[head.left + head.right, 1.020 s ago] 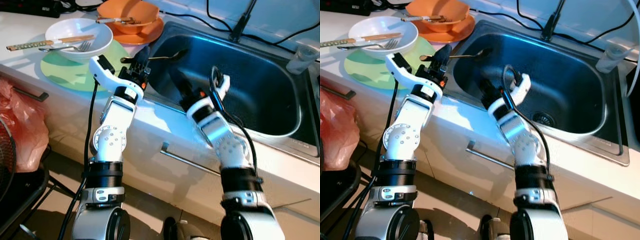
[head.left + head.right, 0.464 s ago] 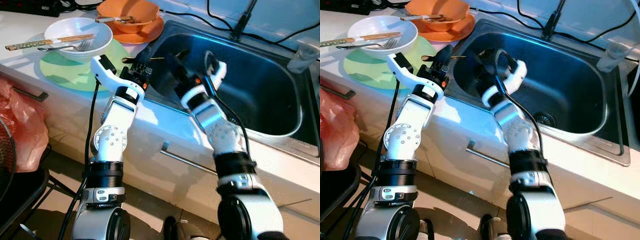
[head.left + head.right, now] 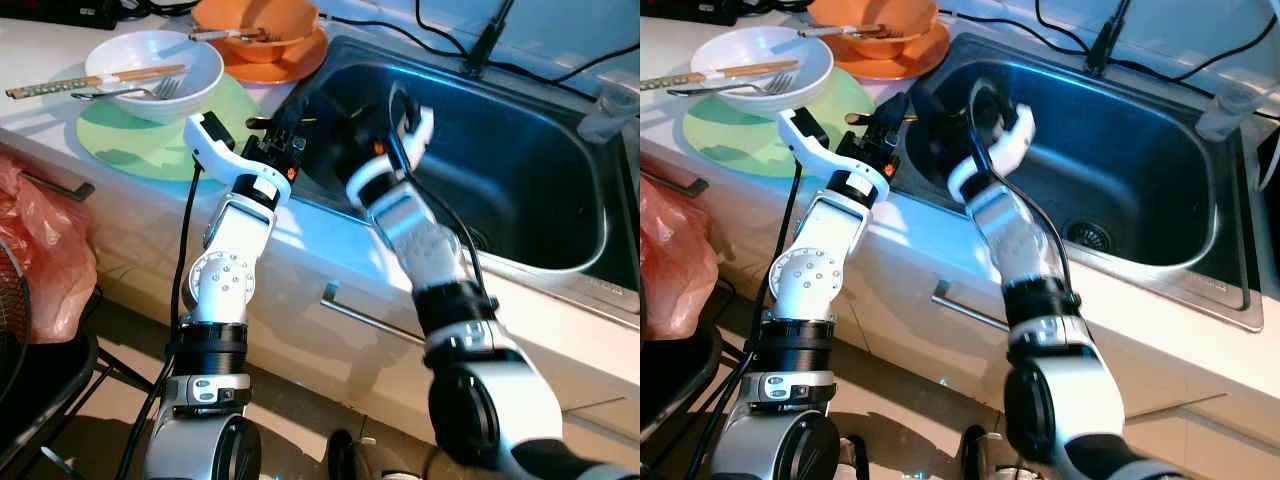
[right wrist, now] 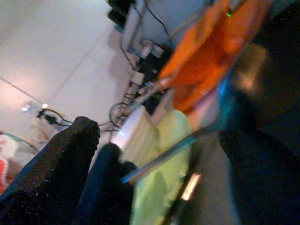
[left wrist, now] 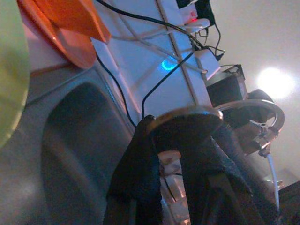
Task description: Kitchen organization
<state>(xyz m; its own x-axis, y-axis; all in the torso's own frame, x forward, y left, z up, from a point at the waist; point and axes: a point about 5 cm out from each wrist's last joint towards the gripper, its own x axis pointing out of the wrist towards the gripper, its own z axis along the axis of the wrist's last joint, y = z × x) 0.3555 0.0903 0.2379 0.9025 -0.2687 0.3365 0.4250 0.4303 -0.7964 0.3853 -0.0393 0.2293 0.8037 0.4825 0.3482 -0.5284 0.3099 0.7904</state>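
Both arms are reaching over the near edge of a white counter (image 3: 60, 130) toward a shiny steel sink (image 3: 540, 160) with rounded corners. The left gripper (image 3: 283, 128) is sitting at the sink's left rim, and its two black fingers are pinching a thin metal spoon (image 3: 262, 122) that is lying across that rim. In the left wrist view the end of the spoon's handle is showing just past the fingertips (image 5: 136, 154), which look rough and dull. The right gripper (image 3: 940, 125) is coming in from the right, just beside the left one, inside the sink's left end. In the right wrist view its fingers (image 4: 70, 159) are standing apart, and the spoon's long smooth handle (image 4: 168, 152) is running between them, but I cannot tell if they are touching it. To the far left on the counter, a round white bowl (image 3: 155, 75) is sitting on a flat, pale green plate (image 3: 140, 145). A fork (image 3: 130, 92) and a pair of brown chopsticks (image 3: 90, 82) are lying across the bowl. Farther back, an orange bowl (image 3: 255, 22) is sitting on an orange plate (image 3: 290, 62). Black cables (image 3: 560, 70) are trailing along the back of the sink. A crinkly red plastic bag (image 3: 40, 250) is hanging low at the left.
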